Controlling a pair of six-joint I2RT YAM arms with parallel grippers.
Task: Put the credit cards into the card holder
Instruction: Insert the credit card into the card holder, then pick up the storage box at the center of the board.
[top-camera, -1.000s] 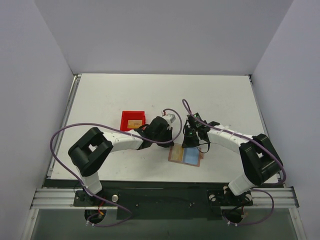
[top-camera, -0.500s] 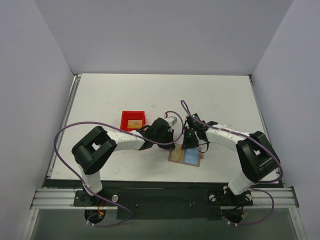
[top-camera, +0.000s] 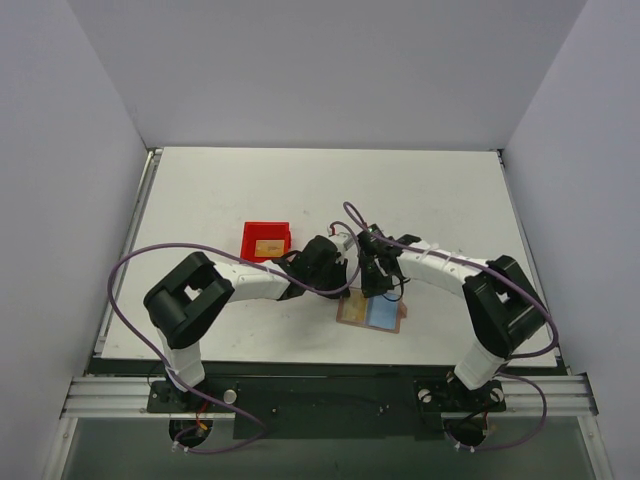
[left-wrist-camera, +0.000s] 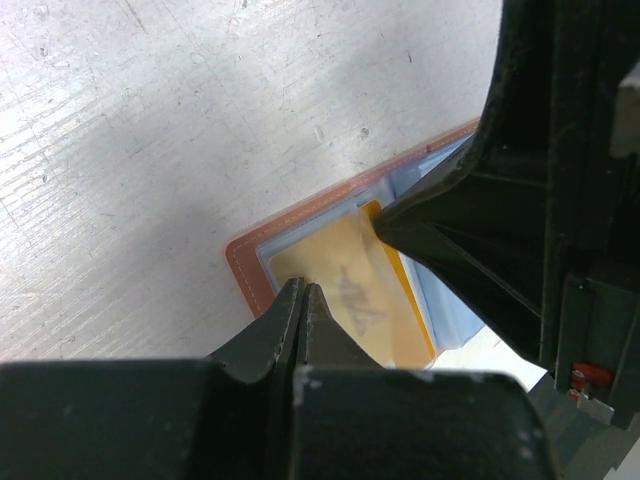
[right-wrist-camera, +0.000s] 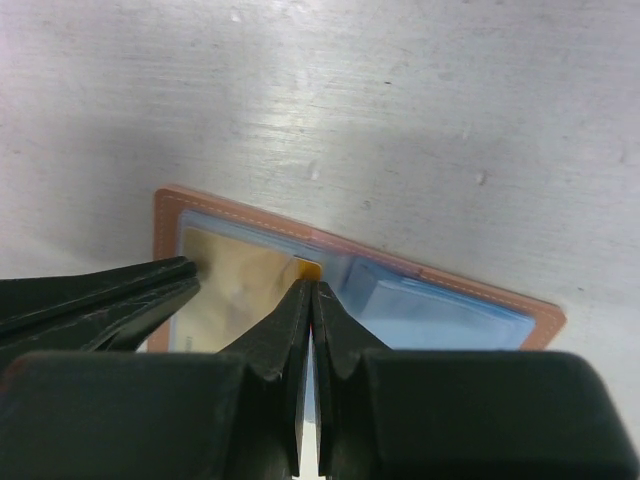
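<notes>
The white desk (top-camera: 420, 190) carries everything, and both arms reach in over the card holder (top-camera: 372, 312), which lies open and flat near the desk's front edge, brown border up, tan half on the left and light blue half on the right. Up and to the left of the card holder, well apart from it, stands a red bin (top-camera: 266, 241) with a second credit card (top-camera: 267, 246) lying in it.

A gold credit card (left-wrist-camera: 350, 300) sits in the card holder's left half, under its clear sleeve, one edge near the centre fold.

The left pincer (left-wrist-camera: 302, 300) is pressed together, its tips down on the card holder's left half at the card's outer end, close to the brown border. The right pincer (right-wrist-camera: 312, 300) is also pressed together, its tips at the card's edge by the card holder's centre fold. Whether either one nips the card cannot be told.
</notes>
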